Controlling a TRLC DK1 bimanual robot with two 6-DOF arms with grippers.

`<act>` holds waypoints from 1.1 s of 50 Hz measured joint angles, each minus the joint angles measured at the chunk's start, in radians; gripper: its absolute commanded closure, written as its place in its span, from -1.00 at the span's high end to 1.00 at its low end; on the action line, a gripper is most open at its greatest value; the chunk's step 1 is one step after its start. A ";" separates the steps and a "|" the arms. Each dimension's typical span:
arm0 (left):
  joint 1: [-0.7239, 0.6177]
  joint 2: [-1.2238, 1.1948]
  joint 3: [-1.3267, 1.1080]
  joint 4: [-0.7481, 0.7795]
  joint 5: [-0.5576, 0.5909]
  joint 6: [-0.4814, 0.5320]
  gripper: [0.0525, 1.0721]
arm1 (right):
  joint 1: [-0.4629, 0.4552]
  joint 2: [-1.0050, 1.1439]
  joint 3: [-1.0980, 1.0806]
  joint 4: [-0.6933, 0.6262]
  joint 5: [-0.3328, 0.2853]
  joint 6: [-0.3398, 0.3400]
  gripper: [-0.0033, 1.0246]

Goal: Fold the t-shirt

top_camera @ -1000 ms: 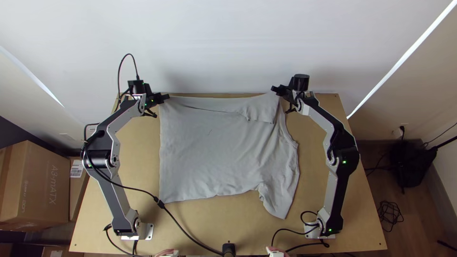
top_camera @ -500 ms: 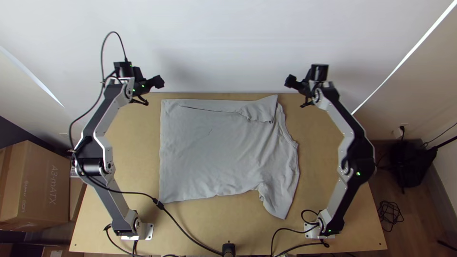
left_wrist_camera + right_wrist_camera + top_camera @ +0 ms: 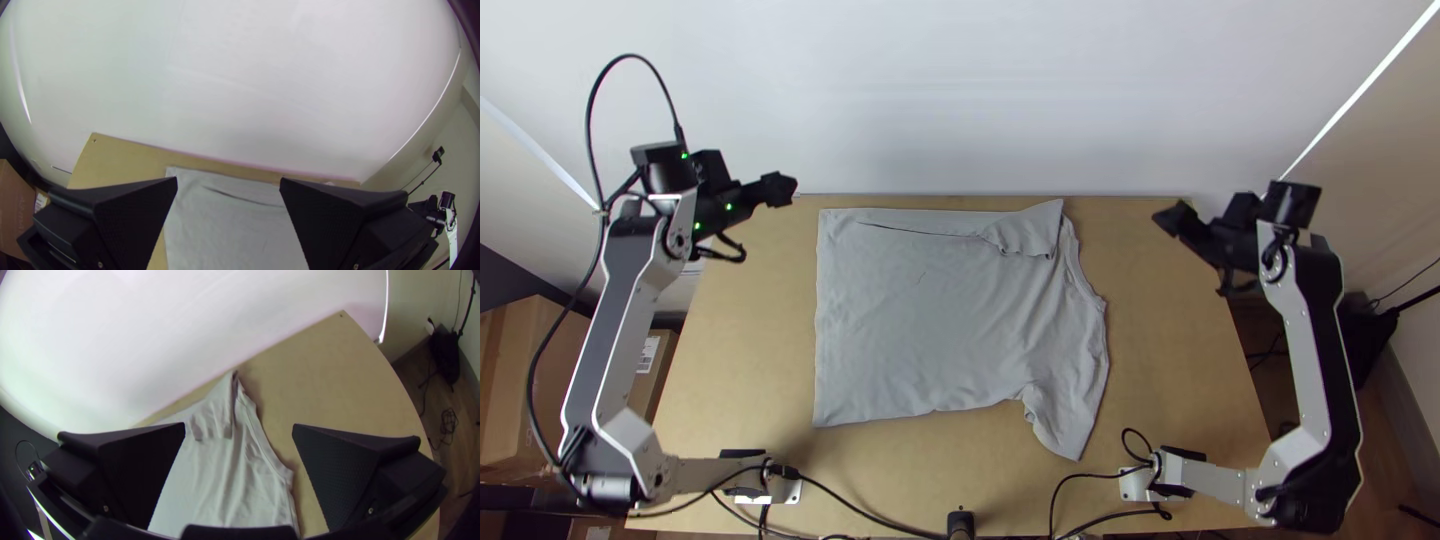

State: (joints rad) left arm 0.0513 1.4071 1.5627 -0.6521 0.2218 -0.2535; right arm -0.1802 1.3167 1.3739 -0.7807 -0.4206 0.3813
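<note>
The bench (image 3: 1170, 330) carried the shirt (image 3: 920, 320), which lay broad and mostly flat around its middle, hem toward the left arm's side, neck edge toward the right arm's. A narrow strip along the far side lay turned inward. Both arms stood bent to either side of the shirt, holding no cloth. The left pincer (image 3: 228, 181) was wide and empty, apart from the shirt's far hem corner; the right pincer (image 3: 239, 427), also wide and empty, was off beyond the neck end. Smaller than these, the far sleeve (image 3: 1028, 237) lay tucked over the body, while the near sleeve (image 3: 1064, 428) jutted toward the near edge, slightly rumpled at its root.

The step in hand looked like folding in the sides, the far one seemingly done. The next move probably called for taking the near edge by hem and sleeve and laying it inward, without dragging the body or deepening the small creases.
</note>
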 measured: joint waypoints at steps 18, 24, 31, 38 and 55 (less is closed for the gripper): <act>-0.108 -0.311 -0.179 -0.173 0.011 0.019 0.92 | -0.071 -0.079 -0.248 -0.372 -0.139 -0.238 0.69; -0.139 -0.366 -0.188 -0.212 0.018 0.023 0.92 | -0.072 -0.060 -0.332 -0.385 -0.147 -0.287 0.68; -0.139 -0.386 -0.194 -0.222 0.018 0.023 0.92 | -0.072 -0.008 -0.398 -0.386 -0.149 -0.351 0.63; -0.139 -0.386 -0.203 -0.230 0.018 0.023 0.92 | -0.079 0.062 -0.438 -0.361 -0.149 -0.391 0.26; -0.128 -0.387 -0.233 -0.233 0.018 0.027 0.92 | -0.091 0.139 -0.523 -0.238 -0.148 -0.410 0.26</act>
State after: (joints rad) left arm -0.0769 1.0199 1.3296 -0.8852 0.2398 -0.2268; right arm -0.2714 1.4555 0.8513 -1.0187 -0.5686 -0.0288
